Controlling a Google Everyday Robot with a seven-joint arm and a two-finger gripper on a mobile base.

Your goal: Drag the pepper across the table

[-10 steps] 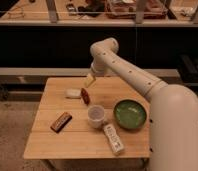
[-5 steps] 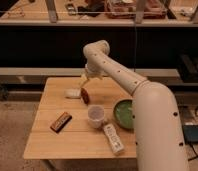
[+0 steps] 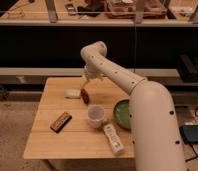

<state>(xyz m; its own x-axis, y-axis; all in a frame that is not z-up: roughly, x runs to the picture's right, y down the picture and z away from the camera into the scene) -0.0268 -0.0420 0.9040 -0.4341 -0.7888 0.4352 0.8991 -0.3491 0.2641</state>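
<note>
Our gripper (image 3: 85, 83) hangs open over the far middle of the table (image 3: 47, 145), well above the pepper (image 3: 85, 96). A white block (image 3: 72, 93) sits just left of the pepper. A cup (image 3: 95, 115) blocks the near side and a bowl (image 3: 121, 112) the right. We see bare wood at the near left, around the brown bar (image 3: 61, 121).

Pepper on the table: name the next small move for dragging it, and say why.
Probably lower the tool toward the pepper. The tool hangs well above the pepper's far end, apparently not touching it, and the pepper lies on the table beside the whitish block.
</note>
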